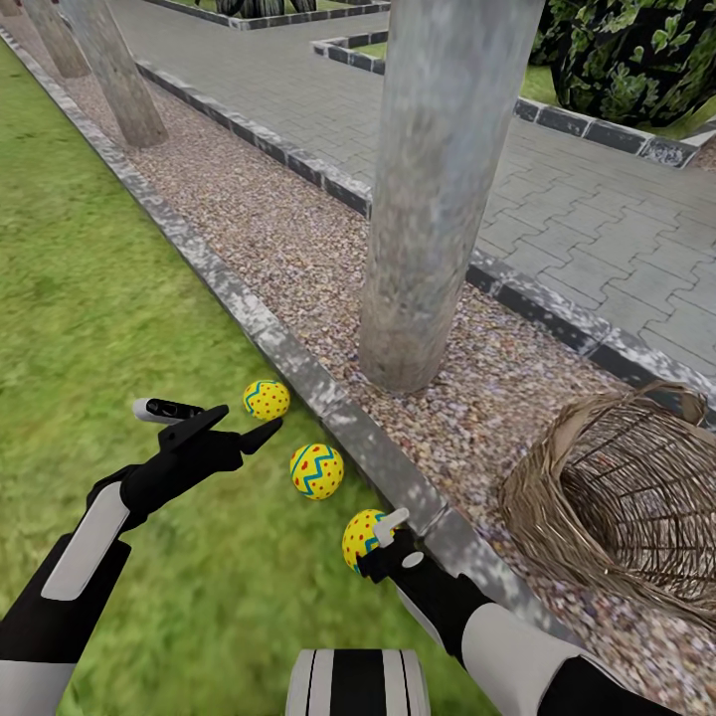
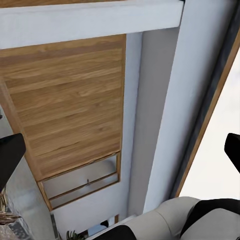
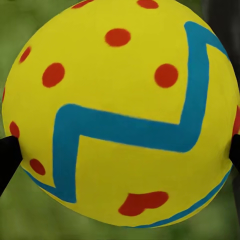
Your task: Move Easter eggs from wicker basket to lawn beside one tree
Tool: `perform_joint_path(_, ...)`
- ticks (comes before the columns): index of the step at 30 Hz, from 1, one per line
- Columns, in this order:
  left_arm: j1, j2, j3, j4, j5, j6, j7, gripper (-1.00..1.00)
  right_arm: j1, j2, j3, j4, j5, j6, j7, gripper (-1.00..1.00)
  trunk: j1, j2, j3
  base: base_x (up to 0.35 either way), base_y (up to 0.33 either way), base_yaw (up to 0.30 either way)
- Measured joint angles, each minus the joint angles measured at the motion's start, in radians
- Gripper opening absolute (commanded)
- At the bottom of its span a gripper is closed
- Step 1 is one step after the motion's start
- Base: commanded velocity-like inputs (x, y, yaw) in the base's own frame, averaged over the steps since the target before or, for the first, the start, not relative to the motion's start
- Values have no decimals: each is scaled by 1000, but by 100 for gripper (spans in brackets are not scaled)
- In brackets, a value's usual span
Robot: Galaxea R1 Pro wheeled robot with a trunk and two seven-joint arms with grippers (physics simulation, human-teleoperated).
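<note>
**mossy_42:** While we're on the eggs, where's each one sitting right now?

**kerbside:** Two are down on the lawn (image 1: 89, 298). The far egg (image 1: 267, 400) is just beside the tip of the left hand (image 1: 239, 426), and the middle egg (image 1: 316, 470) sits a bit nearer the grey stone kerb (image 1: 298, 360). The third egg (image 1: 362, 538) is clenched in the right hand (image 1: 381, 546), over the grass by the kerb.

**mossy_42:** What do they look like close up?

**kerbside:** Bright yellow, red dots, a blue-green zigzag band. The right wrist view has the held one (image 3: 120, 112) huge, dark fingers (image 3: 7, 162) pressing on both sides.

**mossy_42:** Left hand?

**kerbside:** Released, fingers spread, nothing in it.

**mossy_42:** Basket and tree?

**kerbside:** The wicker basket (image 1: 617, 507) is tipped on its side on the pebble gravel (image 1: 298, 249), mouth facing the robot, no egg visible inside. The mottled-grey tree trunk (image 1: 438, 189) stands in the gravel just across the kerb from the eggs.
</note>
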Motion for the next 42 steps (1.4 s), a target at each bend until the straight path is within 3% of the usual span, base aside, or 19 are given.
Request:
perform_joint_path(3, 0, 0, 0, 0, 0, 1, 0, 100, 0, 0, 1, -1, -1, 1, -1, -100, 0, 0, 0, 0, 0, 0)
perform_joint_path(4, 0, 0, 0, 0, 0, 1, 0, 100, 0, 0, 1, -1, -1, 1, -1, 100, 0, 0, 0, 0, 0, 0)
perform_joint_path(14, 0, 0, -1, 0, 0, 2, 0, 100, 0, 0, 1, 27, 1, 3, 1, 100, 0, 0, 0, 0, 0, 0)
perform_joint_path(38, 0, 8, 1, 1, 0, 5, 1, 100, 0, 0, -4, -11, -7, 14, 2, 100, -11, 6, 93, 0, 0, 0)
perform_joint_path(42, 0, 12, 7, 5, 1, 11, 2, 100, 0, 0, -6, -14, -8, 50, 4, 100, -12, 7, 108, 0, 0, 0)
